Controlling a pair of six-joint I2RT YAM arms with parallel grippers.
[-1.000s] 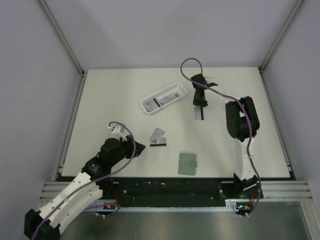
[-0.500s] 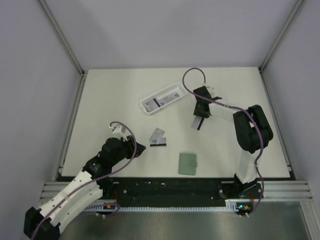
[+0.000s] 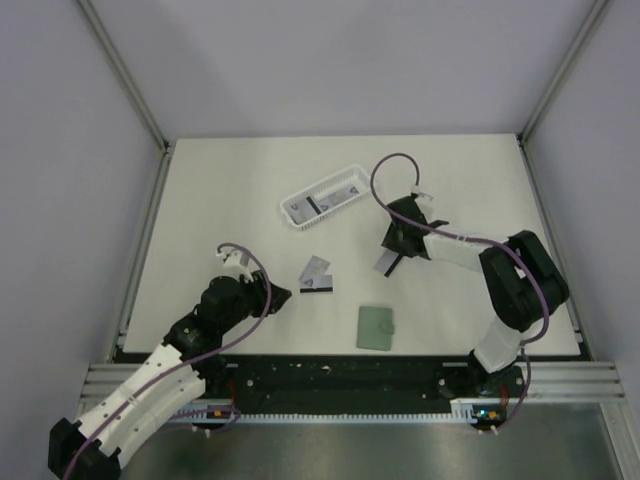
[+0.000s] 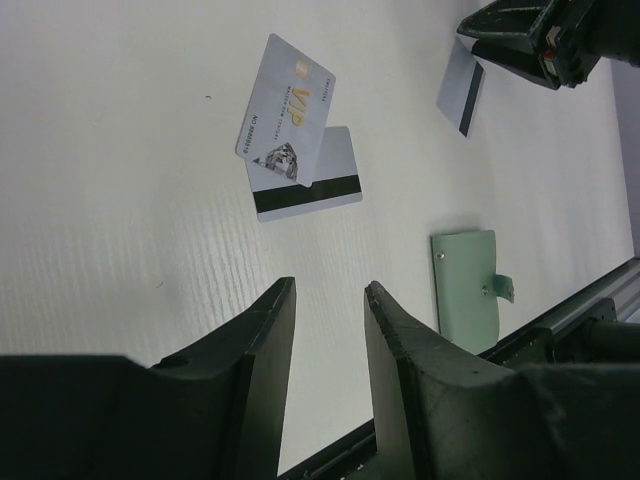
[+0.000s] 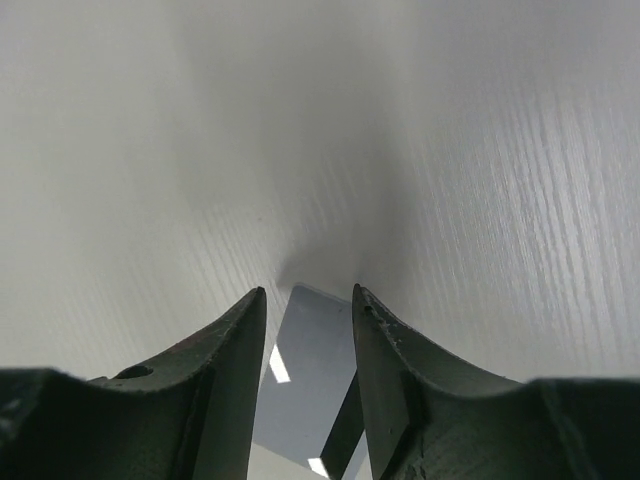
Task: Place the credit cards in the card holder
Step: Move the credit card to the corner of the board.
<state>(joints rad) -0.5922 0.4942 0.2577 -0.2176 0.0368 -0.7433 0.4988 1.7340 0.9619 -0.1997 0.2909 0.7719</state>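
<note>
Since the earlier frame the right arm has drawn in from beside the basket (image 3: 340, 207), carrying one credit card (image 3: 385, 263) towards the near half of the table (image 3: 200, 200); the left arm has not moved.

Nearest the bases, the left gripper (image 3: 275, 297) hangs low over the table, its jaws partly apart with nothing between them. Just right of it, close to the near edge, the card holder (image 3: 376, 327) lies flat and closed, its tab on the right side. Two loose cards (image 3: 316, 275) overlap a little farther out, one face up, one showing its stripe. Beyond them, the right gripper (image 3: 392, 252) tilts down with the card at its fingertips. The wrist view shows the card spanning the gap between the jaws, but whether they grip it cannot be told. The basket stands farthest, with more cards inside.

To do this step well, the card probably wants setting down beside the holder, not on it. The holder apparently needs opening first, ideally with the left gripper pinning it.
</note>
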